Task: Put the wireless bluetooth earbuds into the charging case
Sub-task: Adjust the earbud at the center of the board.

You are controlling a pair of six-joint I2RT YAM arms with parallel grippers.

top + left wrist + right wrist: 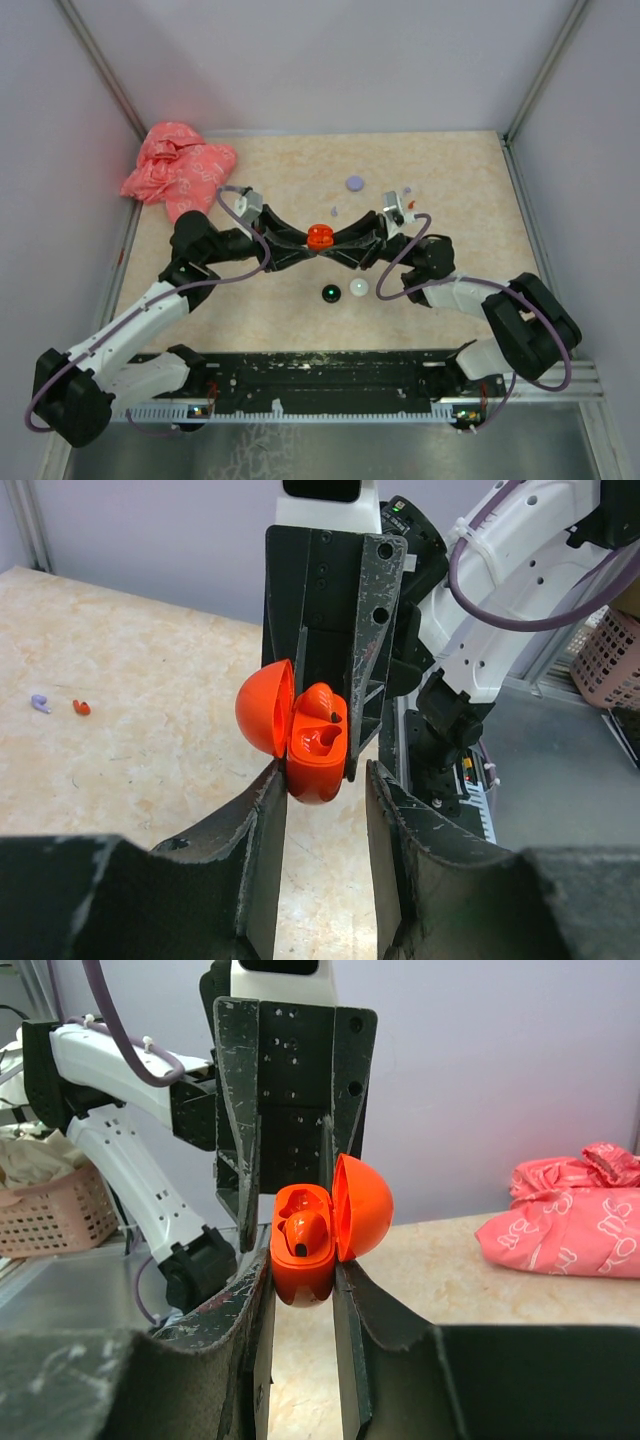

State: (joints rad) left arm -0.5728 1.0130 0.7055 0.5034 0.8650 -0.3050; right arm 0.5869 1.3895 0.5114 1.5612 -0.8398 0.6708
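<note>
Although one orange-red earbud (305, 1232) already sits in a socket of the orange-red charging case (318, 765), the job looks about half done. Its twin, the loose orange-red earbud (81, 707), lies on the table (150, 660) just beside a lilac earbud (40, 703), well apart from the case. What is left, as I judge it, is to fetch that piece, seat it in the other socket, which looks hollow from the left wrist view, and close the lid (265, 708).

The case hangs in the air above the middle of the table, between the two arms, upright, with its domed lid swung wide open to one side. The right gripper (301, 1265) is clamped on the case's lower body, a finger pressed to each flank. The left gripper (325, 773) has its jaws apart around the same lower body. One finger is at the shell and the other shows a clear gap, so it carries nothing. The case is glossy, rounded and small, its inside moulded to the earbuds' shape.
</note>
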